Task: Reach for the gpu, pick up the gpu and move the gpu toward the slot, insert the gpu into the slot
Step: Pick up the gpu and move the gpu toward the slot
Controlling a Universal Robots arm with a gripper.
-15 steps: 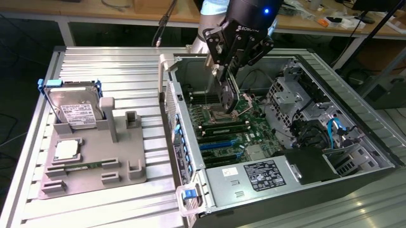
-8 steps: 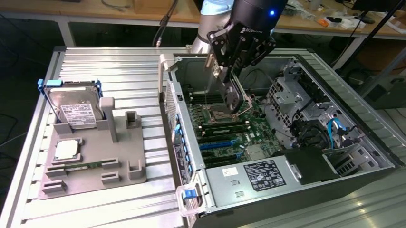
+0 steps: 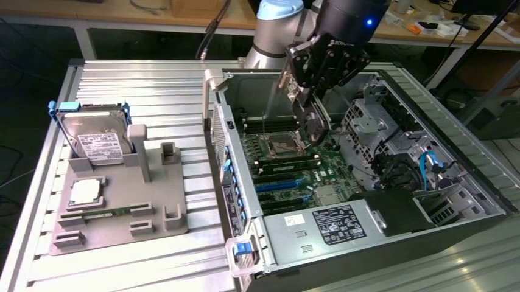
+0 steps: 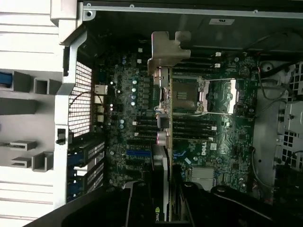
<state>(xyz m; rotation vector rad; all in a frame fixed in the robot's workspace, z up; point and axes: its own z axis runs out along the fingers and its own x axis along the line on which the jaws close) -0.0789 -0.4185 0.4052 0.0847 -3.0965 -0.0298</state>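
Ribbed alu. table (image 3: pixel 138 85) carries an open PC case (image 3: pixel 479 182), lying on its side w/ the interior facing up. Beside it, on the ext. view's left, stands a grey fixture tray (image 3: pixel 150 210). The green mainboard (image 3: pixel 296 173) lines the case floor.

The arm (image 3: pixel 272 27) comes in from behind the case. Its black wrist section is tipped steeply down into the opening, so the tool points at the board.

The gripper (image 4: pixel 164 198) is clamped on the gpu (image 4: pixel 162 127). The two dark fingers (image 4: pixel 137 203) press the card's flat faces from either side, w/ the card edge-on between them. The card runs straight out from the jaws toward the board, its fan end lowest. That end hangs over the CPU socket (image 4: pixel 189 94) and memory-slot zone. It is apart from the blue expansion slots (image 3: pixel 281 185) and not seated.

A silver hard drive (image 3: pixel 97 143) w/ white label stands tilted in the tray. The card's silver end bracket (image 4: pixel 168 49) is at its upper end.
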